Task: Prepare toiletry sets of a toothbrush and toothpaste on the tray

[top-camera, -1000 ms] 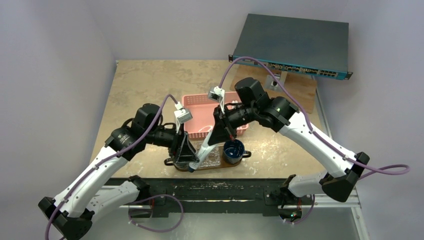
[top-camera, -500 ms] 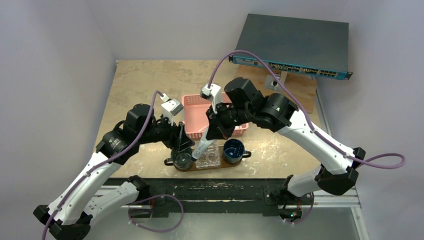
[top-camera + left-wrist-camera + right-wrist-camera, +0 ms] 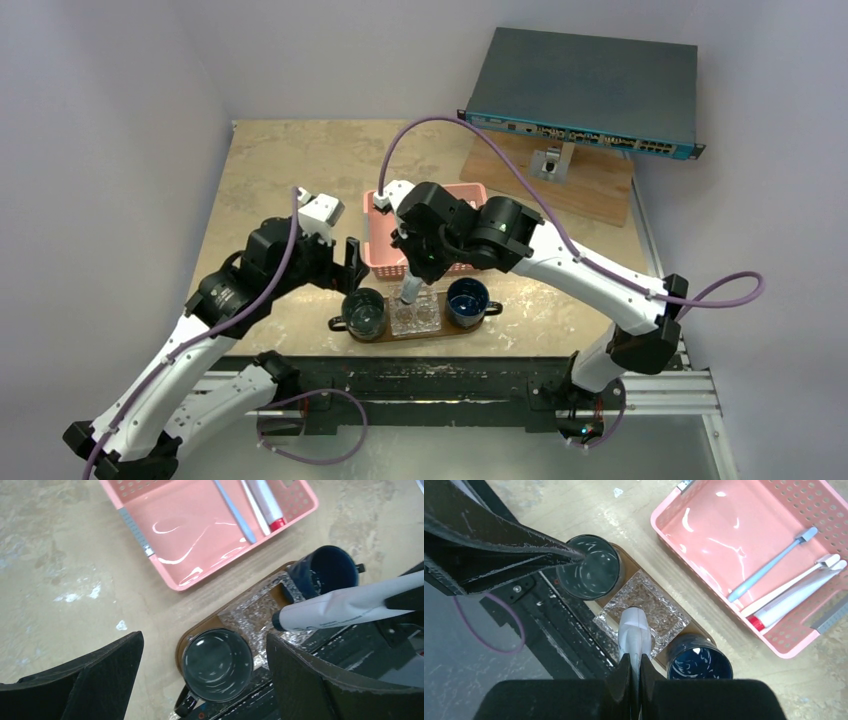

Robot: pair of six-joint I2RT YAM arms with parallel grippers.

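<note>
Toothpaste (image 3: 635, 630) hangs cap-down from the right gripper (image 3: 634, 662), whose jaws are pinched tight on its flat end – low centre of the right wrist view, over the clear dish (image 3: 659, 610) on the tray (image 3: 197, 629), between a grey cup (image 3: 591, 567) and a blue cup (image 3: 696, 662). Left gripper (image 3: 202, 639) hovers above the grey cup – jaws wide, holding nothing. A blue-grey toothbrush (image 3: 769, 565) lies in the pink basket (image 3: 704, 545), upper right

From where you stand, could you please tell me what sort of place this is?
Probably a robotics lab bench: a left arm and right arm bolted at the table edge, with a rack network switch behind them.
</note>
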